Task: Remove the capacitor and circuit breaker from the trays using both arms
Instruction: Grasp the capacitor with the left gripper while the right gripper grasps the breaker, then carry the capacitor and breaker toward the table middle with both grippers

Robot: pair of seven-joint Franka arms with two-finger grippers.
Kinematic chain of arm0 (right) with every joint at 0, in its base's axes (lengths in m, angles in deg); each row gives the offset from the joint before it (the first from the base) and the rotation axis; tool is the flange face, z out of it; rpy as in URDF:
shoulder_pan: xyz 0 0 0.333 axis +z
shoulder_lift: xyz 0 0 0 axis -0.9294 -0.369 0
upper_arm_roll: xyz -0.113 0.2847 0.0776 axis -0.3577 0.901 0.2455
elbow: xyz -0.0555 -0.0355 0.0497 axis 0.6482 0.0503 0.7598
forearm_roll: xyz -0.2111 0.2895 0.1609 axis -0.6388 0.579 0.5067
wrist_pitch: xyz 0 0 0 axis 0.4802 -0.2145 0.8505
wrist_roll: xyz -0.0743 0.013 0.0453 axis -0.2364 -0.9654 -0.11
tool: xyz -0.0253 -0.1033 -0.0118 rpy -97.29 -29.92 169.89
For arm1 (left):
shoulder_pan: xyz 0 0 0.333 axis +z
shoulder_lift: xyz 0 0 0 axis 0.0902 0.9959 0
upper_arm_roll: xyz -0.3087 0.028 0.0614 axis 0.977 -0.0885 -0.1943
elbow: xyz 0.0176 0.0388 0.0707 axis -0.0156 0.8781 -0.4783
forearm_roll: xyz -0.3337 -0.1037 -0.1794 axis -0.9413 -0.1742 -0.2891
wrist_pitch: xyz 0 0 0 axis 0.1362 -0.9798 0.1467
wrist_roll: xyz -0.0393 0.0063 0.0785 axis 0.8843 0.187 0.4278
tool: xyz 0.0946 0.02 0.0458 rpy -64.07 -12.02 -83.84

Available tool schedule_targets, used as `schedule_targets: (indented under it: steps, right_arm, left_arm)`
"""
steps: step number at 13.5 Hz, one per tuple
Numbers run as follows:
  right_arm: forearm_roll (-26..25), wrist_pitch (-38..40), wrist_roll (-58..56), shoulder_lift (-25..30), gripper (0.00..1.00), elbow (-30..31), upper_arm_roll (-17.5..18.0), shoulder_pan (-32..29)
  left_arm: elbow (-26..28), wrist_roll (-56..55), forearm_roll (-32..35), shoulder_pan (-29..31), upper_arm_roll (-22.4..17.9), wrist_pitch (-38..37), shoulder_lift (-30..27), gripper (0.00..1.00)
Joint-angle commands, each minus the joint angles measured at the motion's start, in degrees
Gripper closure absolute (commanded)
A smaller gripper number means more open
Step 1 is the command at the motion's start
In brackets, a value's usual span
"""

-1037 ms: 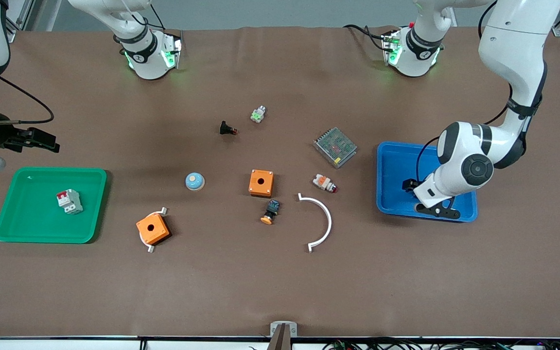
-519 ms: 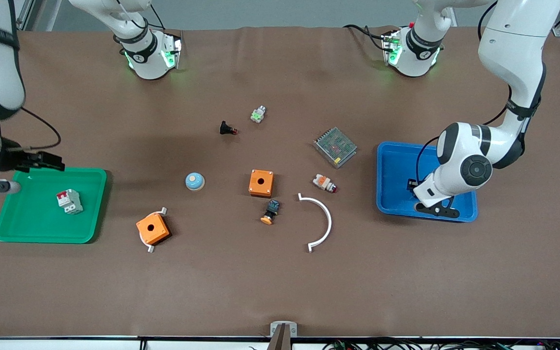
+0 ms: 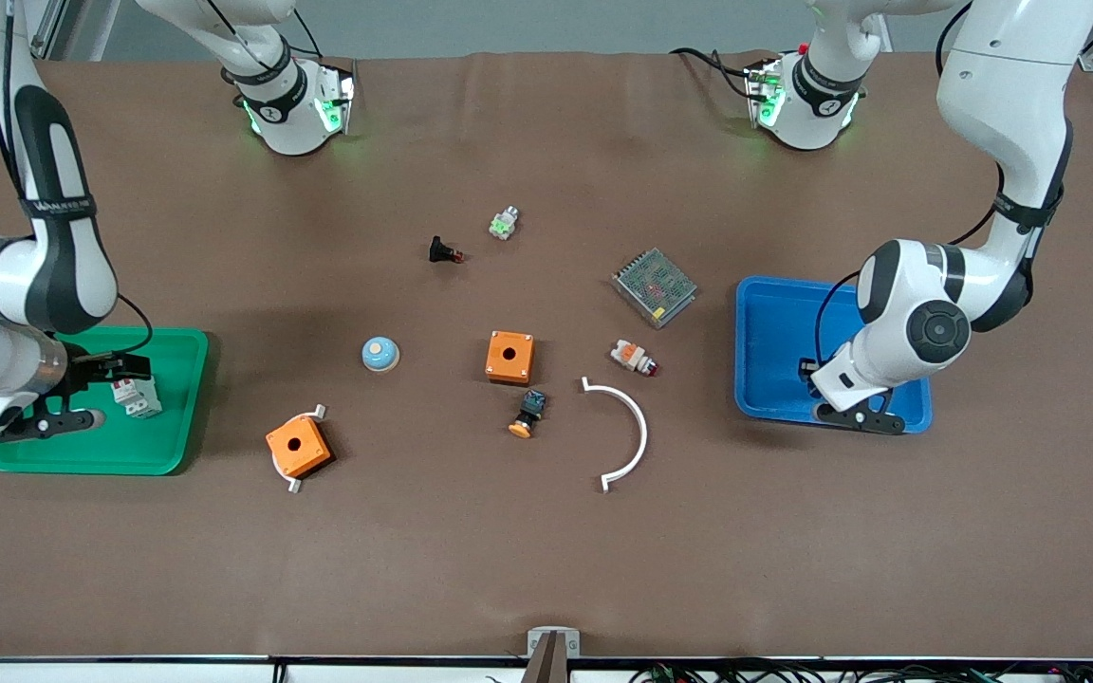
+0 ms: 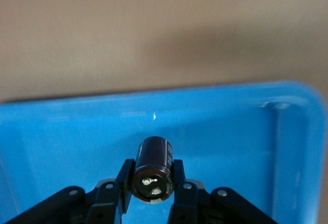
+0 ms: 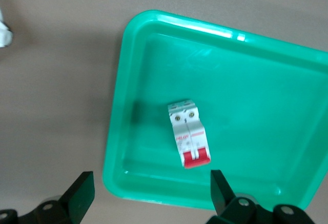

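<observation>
The capacitor (image 4: 152,168), a small black cylinder, is clamped between my left gripper's (image 4: 152,179) fingers, just over the floor of the blue tray (image 4: 230,131). In the front view the left gripper (image 3: 807,366) hangs over the blue tray (image 3: 769,313) at the left arm's end of the table. The breaker (image 5: 188,139), white-grey with a red switch, lies in the green tray (image 5: 154,55). My right gripper (image 5: 151,193) is open and empty over that tray. In the front view it (image 3: 118,366) is right beside the breaker (image 3: 138,396) in the green tray (image 3: 167,446).
Mid-table lie two orange boxes (image 3: 509,357) (image 3: 298,446), a blue dome (image 3: 380,354), a black push-button with an orange cap (image 3: 527,413), a white-and-orange button (image 3: 634,358), a black button (image 3: 442,251), a grey power supply (image 3: 655,286) and a white curved piece (image 3: 612,476).
My right arm has swung in from beside the green tray to over it, close to the breaker. My left gripper has shifted slightly over the blue tray and closed on the capacitor.
</observation>
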Motion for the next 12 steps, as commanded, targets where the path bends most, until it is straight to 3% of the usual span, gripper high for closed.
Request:
schedule_targets:
  steps: [1, 5, 9, 11, 12]
  right_arm:
    - [-1.57, -2.87, -6.05, -3.28, 0.0, -1.26, 0.71, -2.46]
    - [-1.57, -6.31, -11.34, -6.36, 0.05, -1.26, 0.71, -4.13]
    - [-1.04, -6.75, -14.68, -9.43, 0.14, -1.43, 0.88, -5.19]
    - [-1.04, -7.89, -16.26, -10.23, 0.28, -1.43, 0.88, -5.45]
    - [-1.04, -7.89, -16.62, -10.23, 0.42, -1.52, 0.88, -5.62]
  left_arm:
    - [-5.83, -6.81, 0.23, -1.58, 2.31, -2.98, -0.08, 0.99]
    - [-20.76, -19.99, -3.62, -8.34, 2.85, -10.02, 6.94, 0.99]
    - [-29.12, -33.88, -6.18, -14.93, 2.76, -9.59, 12.74, 0.99]
    - [-32.73, -37.85, -6.27, -18.45, 2.76, -9.24, 15.82, 0.99]
    - [-33.71, -39.87, -6.27, -19.94, 2.76, -8.28, 17.14, 0.99]
